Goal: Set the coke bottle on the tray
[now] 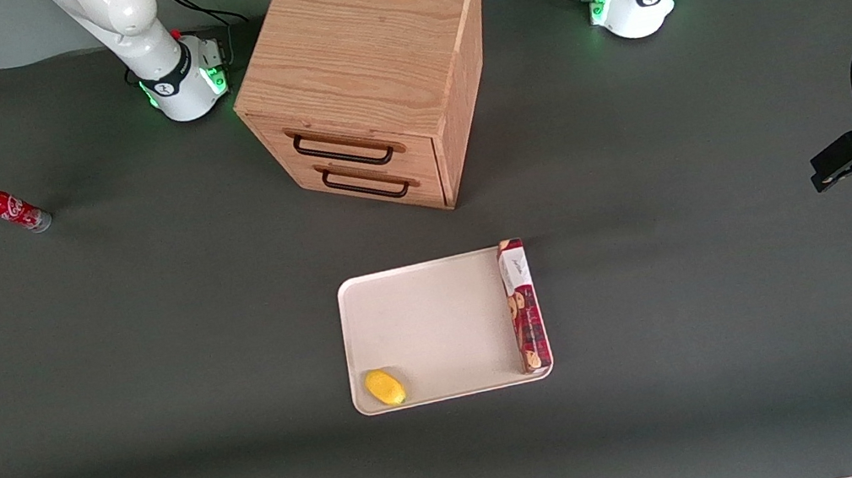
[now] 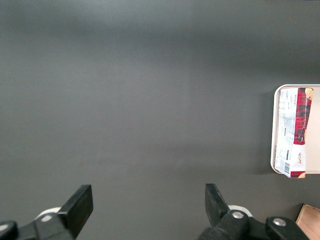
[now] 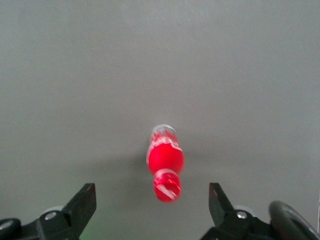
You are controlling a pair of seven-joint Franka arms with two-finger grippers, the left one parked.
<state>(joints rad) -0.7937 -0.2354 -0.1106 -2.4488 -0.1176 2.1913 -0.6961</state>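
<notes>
Looking biggest first: table [image 1: 154, 359], then cabinet [image 1: 368, 86], tray [image 1: 432, 332] w/ cookie box [image 1: 523, 305] along one edge and lemon [image 1: 385, 387] in a corner, all well apart from the claw [image 3: 152, 205]. Bottle [image 3: 165, 160] stands just below the claw, between its fingers [image 3: 82, 202], which are spread wide, nothing held. Risk, imo: bottle is slim and tall, so an off-centre descent could clip the cap and topple it, and it'd roll. Later, a drop near the box could tip it.
</notes>
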